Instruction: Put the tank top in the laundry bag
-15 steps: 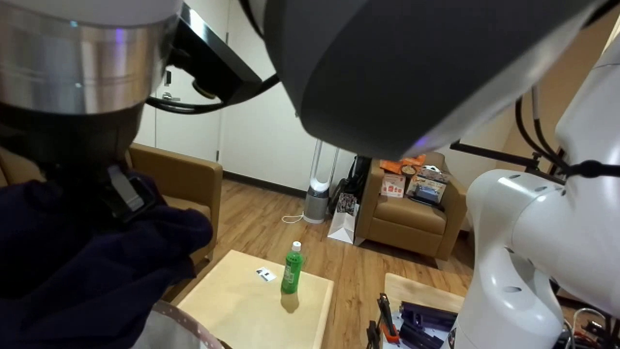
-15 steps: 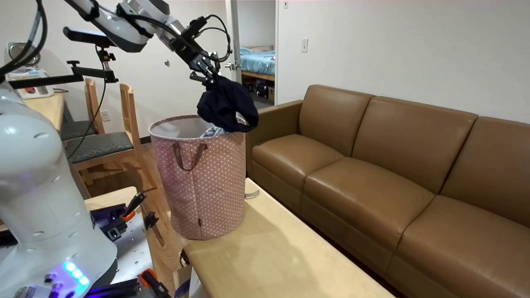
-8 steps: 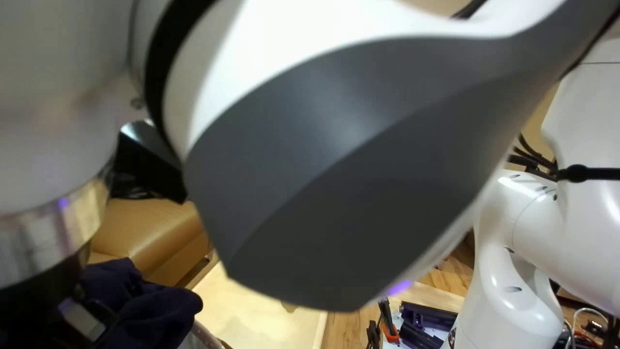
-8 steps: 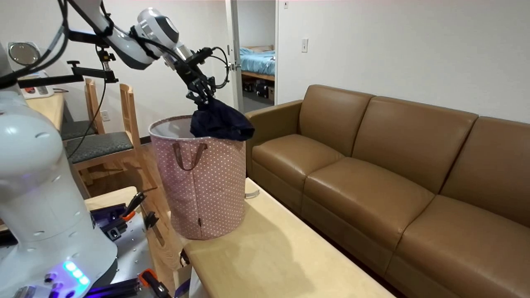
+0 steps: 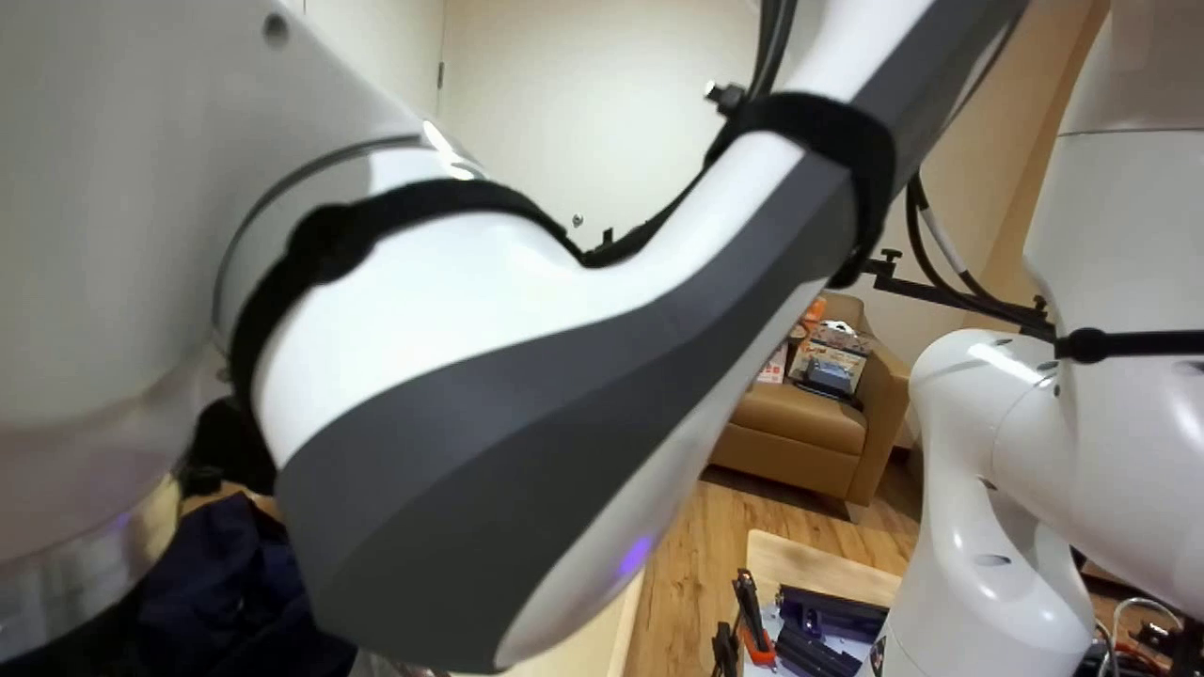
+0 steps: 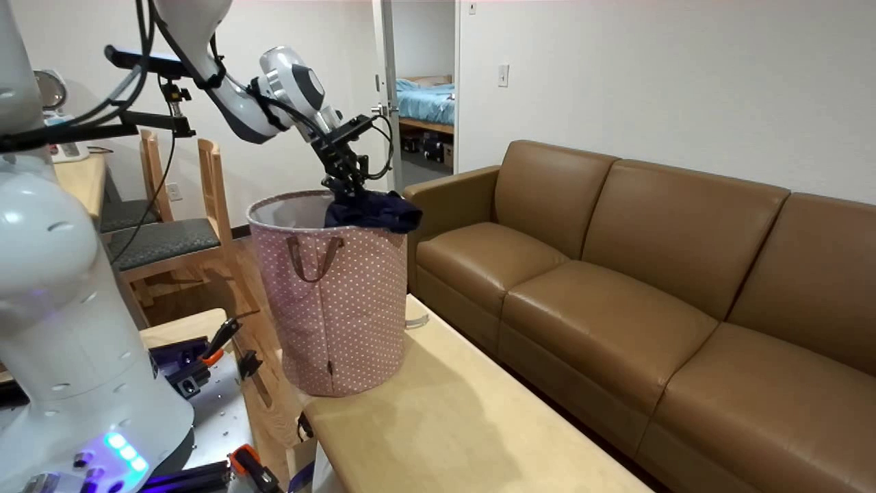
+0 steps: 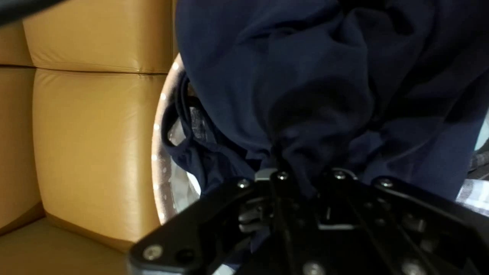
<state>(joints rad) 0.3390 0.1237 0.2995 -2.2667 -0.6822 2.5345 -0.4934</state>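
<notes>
Top (image 7: 313,68): one, plain navy. Location: bunched at the mouth of the bag (image 6: 352,318), mostly within the opening, a portion jutting past the rim towards the sofa (image 6: 595,274). Recent change: over the last second it had come down from a loose hang above the bag to a low, flattened heap at the rim. Bearing on the task: the lowering appeared nearly complete, the release not yet made.

Condition: crumpled into deep, rounded folds, matte, almost black in the hollows. A thin strap stood out as a loop close by the rim; whether it touched could not be told. The cloth seemed limp, likely to slump once freed; the jutting portion seemed liable to catch on the rim and would probably have wanted a shift inward first.

Fingers (image 7: 280,187): pair, black, closed on a gathered pinch of the top, directed down at the mouth.

Arm (image 5: 527,442): white and grey, lower than a second before; in an exterior view it hid much of the top.

Bag: pink, white-dotted, brown handle, upright on the bench (image 6: 445,424) near its edge. Contents: checked cloth (image 7: 475,193), partly visible beside the top; remainder hidden.

Sofa: brown, set alongside the bench.
</notes>
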